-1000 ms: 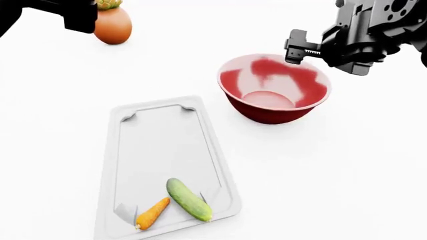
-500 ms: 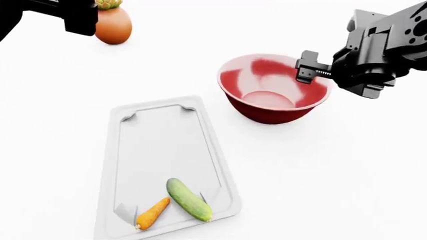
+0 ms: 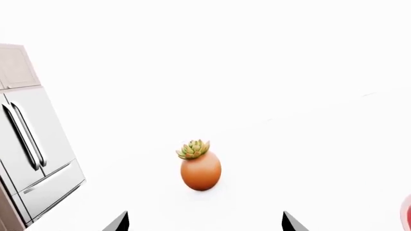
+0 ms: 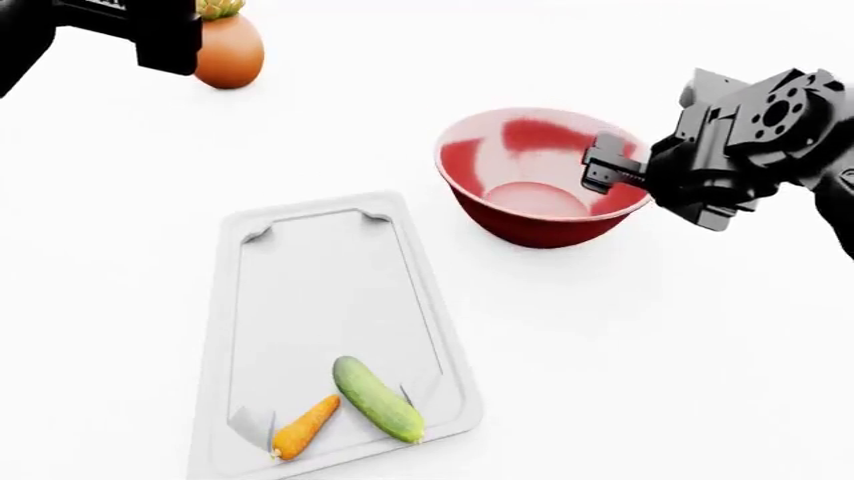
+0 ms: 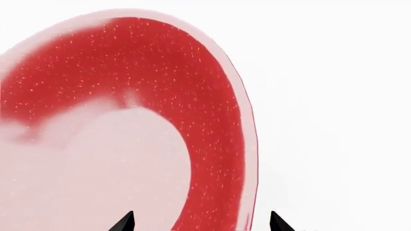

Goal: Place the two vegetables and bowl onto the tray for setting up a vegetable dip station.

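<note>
Currently tray (image 4: 320, 300) holds cucumber (image 4: 378, 399) and carrot (image 4: 306, 426) at its near end. Bowl (image 4: 547, 175) sits on worktop (image 4: 667, 340), nothing inside; right end effector (image 4: 603, 166) spread, straddling its rim.

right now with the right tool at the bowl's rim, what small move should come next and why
Probably lower the right tool a little further over the red bowl's right rim, then close. The right wrist view shows its fingertips spread either side of the rim, open. The cucumber and carrot already lie on the tray; only the bowl remains.
</note>
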